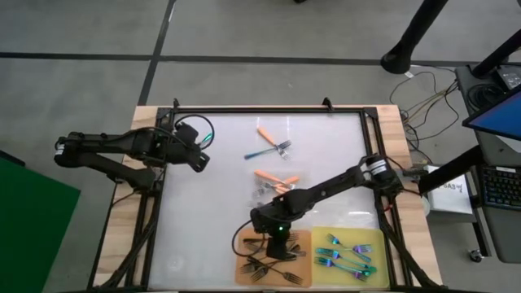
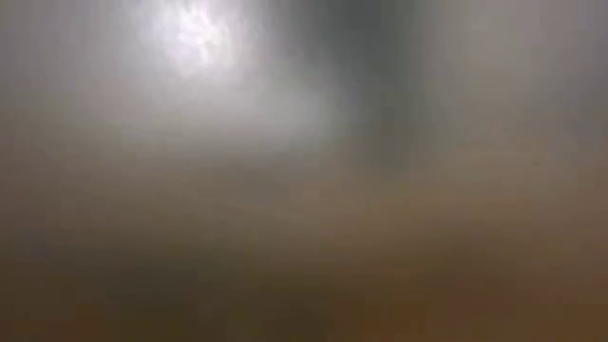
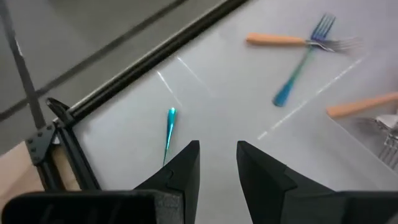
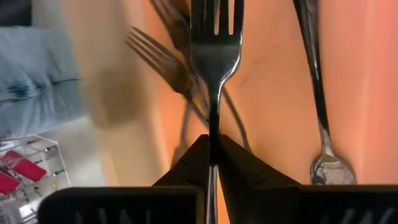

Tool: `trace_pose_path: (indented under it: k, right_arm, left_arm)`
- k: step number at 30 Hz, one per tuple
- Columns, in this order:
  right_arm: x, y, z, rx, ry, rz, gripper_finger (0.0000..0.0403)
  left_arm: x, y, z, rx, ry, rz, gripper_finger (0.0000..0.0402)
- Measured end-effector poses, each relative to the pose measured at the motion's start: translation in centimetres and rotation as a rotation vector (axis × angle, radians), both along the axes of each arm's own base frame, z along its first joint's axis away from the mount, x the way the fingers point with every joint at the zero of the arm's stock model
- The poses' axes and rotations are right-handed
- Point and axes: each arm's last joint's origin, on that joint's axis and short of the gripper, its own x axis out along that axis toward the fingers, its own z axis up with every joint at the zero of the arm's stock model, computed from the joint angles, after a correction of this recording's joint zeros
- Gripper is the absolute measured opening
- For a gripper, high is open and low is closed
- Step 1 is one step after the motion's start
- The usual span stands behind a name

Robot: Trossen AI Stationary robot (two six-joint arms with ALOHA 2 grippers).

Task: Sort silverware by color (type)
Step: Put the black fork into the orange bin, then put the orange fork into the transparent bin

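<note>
Over the orange square mat [image 1: 295, 262], seen from above, the right tool [image 1: 278, 246] hovers, apparently to add a fork to the black metal forks [image 1: 273, 271] gathered there; iridescent blue-teal forks [image 1: 346, 254] fill the yellow mat [image 1: 374, 236] beside it, orange-handled silver forks [image 1: 273, 177] lie farther up. Left tool [image 1: 198, 155] waits far from the mat. Low view shows nothing. Left wrist: fingers [image 3: 183, 169] narrowly parted, empty. Right wrist: right tool pinches a glossy black fork [image 4: 215, 59], tines forward.
</note>
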Motion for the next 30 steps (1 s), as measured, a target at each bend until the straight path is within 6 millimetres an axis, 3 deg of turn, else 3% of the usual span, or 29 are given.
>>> trace_pose_path:
  k: [5,13,16,21,24,30]
  right_arm:
    - [0.1,0.1,-0.6,-0.007,0.011,-0.001,0.0038]
    - [-0.2,-0.1,0.8,-0.002,-0.012,-0.014,0.007]
    - [-0.2,-1.1,2.0,0.016,-0.007,-0.07,0.0073]
    - [0.4,-5.5,6.1,0.02,-0.105,-0.178,0.0068]
    - [1.1,-9.0,8.1,-0.074,-0.203,-0.278,0.0064]
    - [1.1,-17.1,8.8,-0.374,-0.195,-0.509,0.0064]
  left_arm:
    - [-0.1,-0.1,0.0,-0.02,0.004,-0.018,0.0089]
    - [-0.2,-0.1,0.0,0.012,0.048,-0.067,0.0089]
    - [-0.2,-0.1,0.1,0.026,0.061,-0.081,0.0089]
    - [-0.3,0.0,0.2,0.051,0.066,-0.082,0.0089]
    - [-0.4,0.0,0.2,0.051,0.064,-0.082,0.0089]
    - [-0.4,0.1,0.2,0.097,0.064,-0.06,0.0089]
